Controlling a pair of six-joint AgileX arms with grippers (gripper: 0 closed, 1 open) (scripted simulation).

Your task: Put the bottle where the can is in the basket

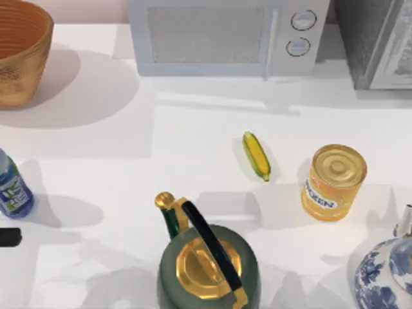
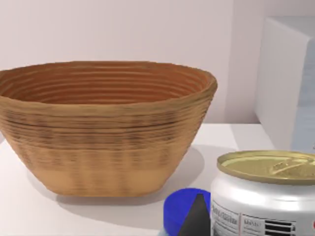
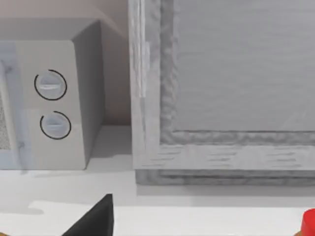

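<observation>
The bottle [image 1: 11,188], blue with a green and white label, stands at the table's left edge; its blue cap [image 2: 178,209] shows in the left wrist view. My left gripper holds the can [image 2: 266,196], white with a pale gold top, off the table and outside the basket. The wicker basket [image 1: 22,61] sits at the back left corner, and its ribbed inside [image 2: 106,83] looks bare. A dark part of my left gripper [image 2: 197,220] hangs low just in front of the bottle cap. A dark part of my right gripper [image 3: 93,220] faces the back right.
A white microwave [image 1: 225,35] and a grey box [image 1: 380,42] line the back. A corn cob [image 1: 256,155], a yellow-orange tin [image 1: 333,181], a green kettle [image 1: 207,264] and a blue-and-white vase [image 1: 386,273] stand across the middle and front.
</observation>
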